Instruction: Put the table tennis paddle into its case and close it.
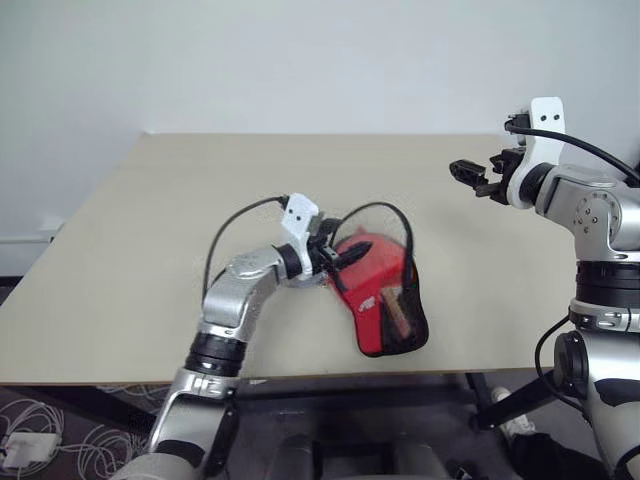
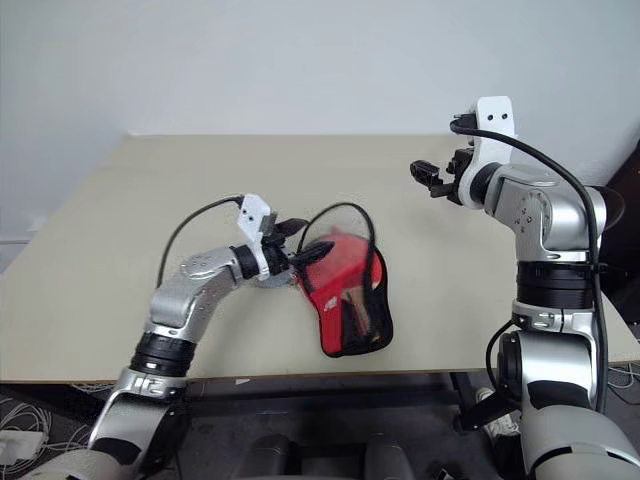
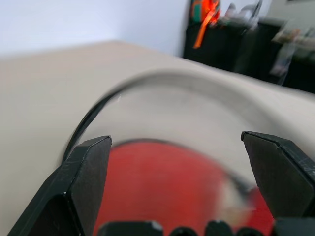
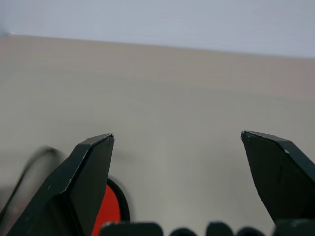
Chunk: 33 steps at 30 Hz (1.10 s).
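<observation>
The red case (image 1: 372, 300) lies open near the table's front middle, and its black zipper rim (image 1: 378, 208) arches up over it. Inside lies the table tennis paddle, its light wooden handle (image 1: 399, 312) pointing toward the front edge. My left gripper (image 1: 345, 252) is open at the case's left side, just under the raised rim. In the left wrist view its fingers (image 3: 83, 182) frame the red surface (image 3: 162, 191) and the dark rim (image 3: 147, 81). My right gripper (image 1: 462, 172) hangs open and empty above the table's back right, apart from the case.
The beige table (image 1: 150, 260) spreads wide to the left and behind the case, against a white wall. Its front edge runs just below the case. White cables (image 1: 40, 440) lie on the floor at the left. Dark clutter (image 3: 236, 39) stands beyond the table's right side.
</observation>
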Each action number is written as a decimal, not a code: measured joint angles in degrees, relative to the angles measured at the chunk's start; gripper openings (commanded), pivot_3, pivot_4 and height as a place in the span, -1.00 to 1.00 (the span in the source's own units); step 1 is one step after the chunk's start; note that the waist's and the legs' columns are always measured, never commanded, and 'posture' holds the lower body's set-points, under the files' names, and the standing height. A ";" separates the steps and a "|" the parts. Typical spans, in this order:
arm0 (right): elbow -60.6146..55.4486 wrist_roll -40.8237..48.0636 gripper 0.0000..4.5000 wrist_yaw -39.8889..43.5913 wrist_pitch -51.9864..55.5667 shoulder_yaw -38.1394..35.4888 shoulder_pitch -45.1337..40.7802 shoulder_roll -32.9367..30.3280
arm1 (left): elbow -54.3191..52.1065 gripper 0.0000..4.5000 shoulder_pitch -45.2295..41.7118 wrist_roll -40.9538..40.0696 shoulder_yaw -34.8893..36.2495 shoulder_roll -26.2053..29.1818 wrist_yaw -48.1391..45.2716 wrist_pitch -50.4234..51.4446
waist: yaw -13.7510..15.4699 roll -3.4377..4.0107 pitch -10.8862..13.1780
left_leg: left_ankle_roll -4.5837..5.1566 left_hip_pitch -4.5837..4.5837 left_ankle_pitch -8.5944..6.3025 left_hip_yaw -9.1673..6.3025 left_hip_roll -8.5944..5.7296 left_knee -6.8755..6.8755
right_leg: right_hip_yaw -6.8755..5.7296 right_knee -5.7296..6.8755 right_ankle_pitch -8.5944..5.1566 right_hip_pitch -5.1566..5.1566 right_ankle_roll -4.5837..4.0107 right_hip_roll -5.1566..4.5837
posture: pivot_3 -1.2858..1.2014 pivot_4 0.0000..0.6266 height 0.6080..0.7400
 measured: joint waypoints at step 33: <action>-7.42 1.60 0.99 -6.81 5.05 -4.16 6.44 7.06 | -13.49 1.00 17.45 -40.10 22.07 -4.62 27.11 57.63 | 0.18 0.04 -0.02 | -0.01 0.01 0.00 -0.05 -0.02 0.03 | -0.04 -0.01 0.00 0.05 -0.01 -0.02 | 0.03 -1.00 1.00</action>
